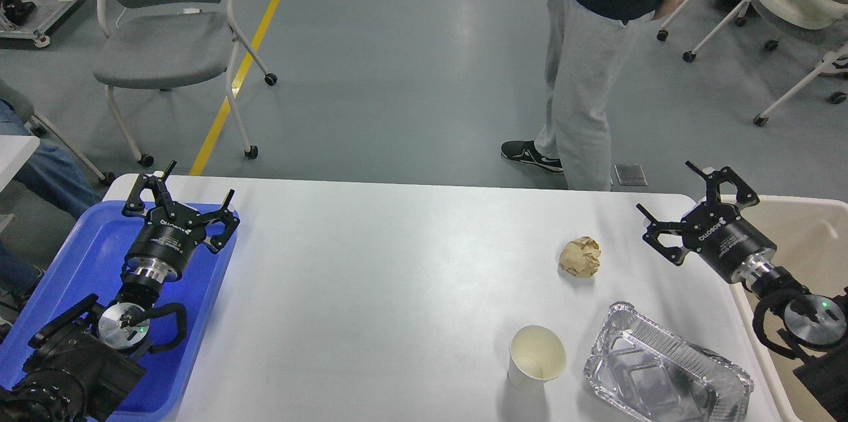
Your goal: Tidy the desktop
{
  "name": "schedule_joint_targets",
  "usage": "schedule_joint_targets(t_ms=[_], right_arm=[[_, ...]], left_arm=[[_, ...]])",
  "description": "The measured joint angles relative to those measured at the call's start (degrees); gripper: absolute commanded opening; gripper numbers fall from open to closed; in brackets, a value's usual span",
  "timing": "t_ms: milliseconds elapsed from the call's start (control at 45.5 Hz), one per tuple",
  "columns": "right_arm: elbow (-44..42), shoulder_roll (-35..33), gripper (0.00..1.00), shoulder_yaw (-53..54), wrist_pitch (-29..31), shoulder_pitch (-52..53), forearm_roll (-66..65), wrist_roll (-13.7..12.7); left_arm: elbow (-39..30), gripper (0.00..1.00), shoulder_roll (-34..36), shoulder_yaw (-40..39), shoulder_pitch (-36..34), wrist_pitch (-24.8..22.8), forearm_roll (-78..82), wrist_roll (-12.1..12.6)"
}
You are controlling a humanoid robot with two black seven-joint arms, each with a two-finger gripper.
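The white desktop (397, 289) carries three loose items on its right half. A crumpled brown paper ball (580, 256) lies nearest the far edge. In front of it stand a white paper cup (536, 356) and, to the cup's right, an empty foil tray (666, 369). My right gripper (666, 200) hovers open at the desktop's right edge, to the right of the paper ball, holding nothing. Over the blue tray (59, 269) at the left, my left gripper (199, 190) is open and holds nothing.
A beige bin (821, 236) stands against the desktop's right side under my right arm. Beyond the far edge a person (583, 64) in grey trousers stands close to the table. A grey chair (165, 31) sits at the far left, with more chairs at the far right.
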Motion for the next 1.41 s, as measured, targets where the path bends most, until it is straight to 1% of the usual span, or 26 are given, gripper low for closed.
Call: schedule_joint_targets(t_ms=[1098,1230,1405], right_arm=[[0.98,-0.87,1.0,0.13,-0.51,0.21,0.09,-0.01],[1.5,-2.27,1.0,0.14,-0.91,0.64,0.11,-0.16],[2.17,-5.82,1.0,-0.34,-1.61,3.1,0.1,-0.44]], left_arm=[[0.0,1.0,0.09,0.09,0.0,0.0,0.08,-0.1],[0.0,1.0,0.09,0.09,-0.01,0.0,0.08,-0.1],[0.0,1.0,0.09,0.09,-0.01,0.0,0.08,-0.1]])
